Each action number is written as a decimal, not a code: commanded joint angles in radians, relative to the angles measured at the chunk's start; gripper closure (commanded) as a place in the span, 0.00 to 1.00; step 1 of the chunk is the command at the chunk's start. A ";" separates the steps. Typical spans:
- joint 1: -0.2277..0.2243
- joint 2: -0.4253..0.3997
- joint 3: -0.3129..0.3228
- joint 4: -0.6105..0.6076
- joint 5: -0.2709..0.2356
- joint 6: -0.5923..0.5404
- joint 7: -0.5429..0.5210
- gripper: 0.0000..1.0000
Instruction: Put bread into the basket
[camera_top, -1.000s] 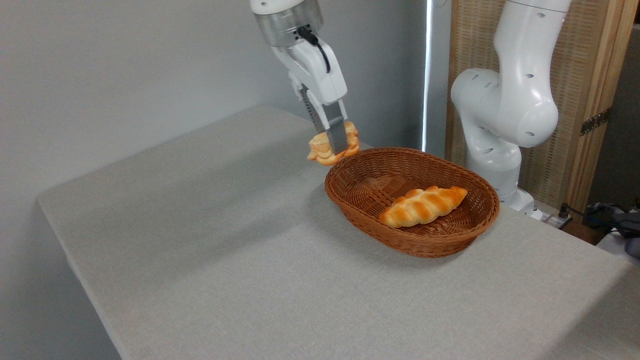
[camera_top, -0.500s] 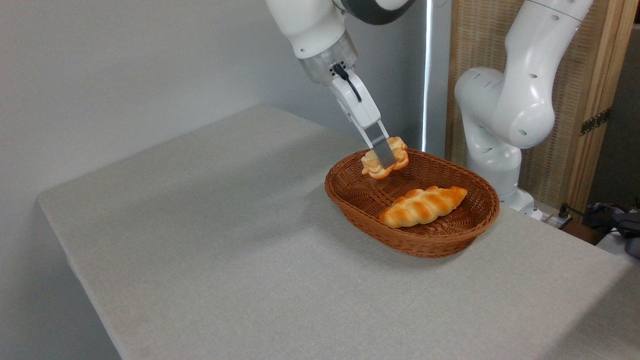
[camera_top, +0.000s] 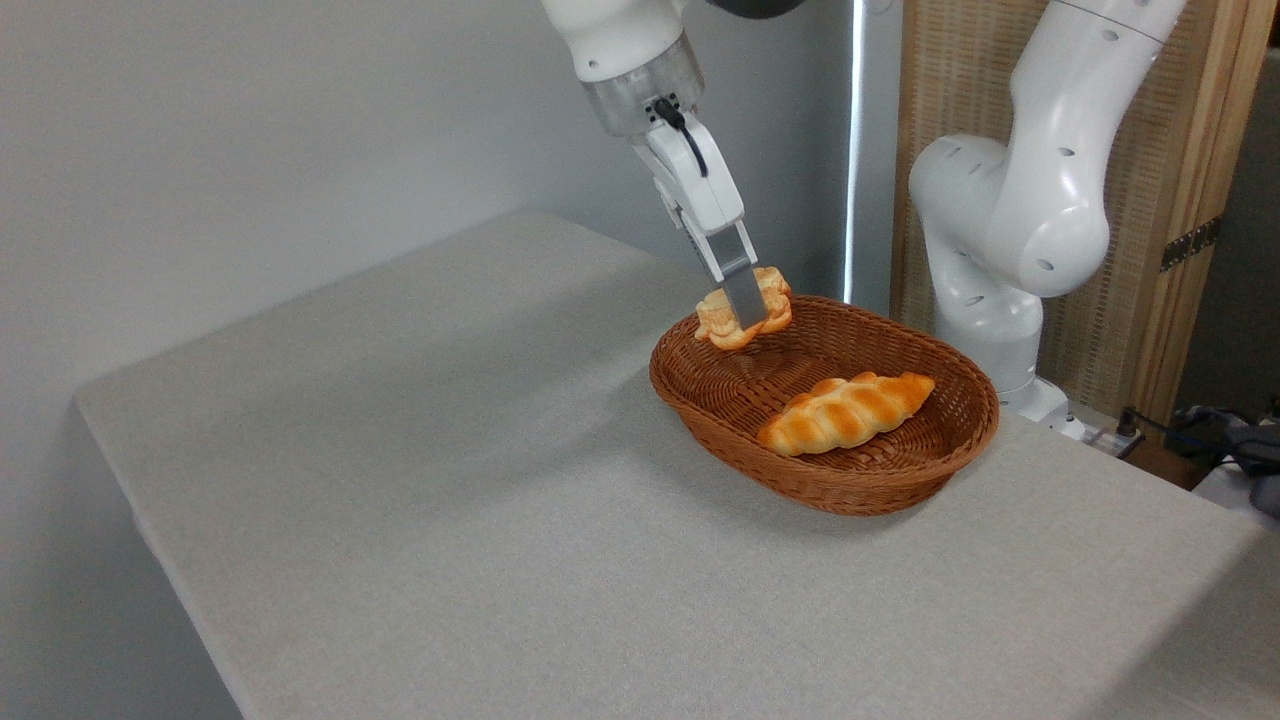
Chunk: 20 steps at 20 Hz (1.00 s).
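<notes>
Since 0.5 s ago the claw (camera_top: 742, 312) has drifted left, opening across the bread (camera_top: 742, 318) above the basket (camera_top: 880, 490) rim's far-left edge; bun looks light, squashy, best pinched mid-body

Pale-yellow, orange-edged bread (camera_top: 742, 320); brown woven basket (camera_top: 905, 480); golden braided loaf (camera_top: 845, 411).

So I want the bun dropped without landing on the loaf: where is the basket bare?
The basket is bare at its left end and along the far side, under the bread in the gripper. The braided loaf fills the middle and right. The table left of the basket is bare too.
</notes>
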<state>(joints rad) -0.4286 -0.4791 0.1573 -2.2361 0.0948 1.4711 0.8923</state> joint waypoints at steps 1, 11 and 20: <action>-0.004 0.000 0.008 0.012 0.013 0.003 0.011 0.00; -0.002 0.025 0.019 0.094 0.009 0.084 -0.003 0.00; 0.004 0.192 0.053 0.323 -0.070 0.227 -0.199 0.00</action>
<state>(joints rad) -0.4241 -0.3782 0.1902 -2.0279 0.0748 1.6989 0.7329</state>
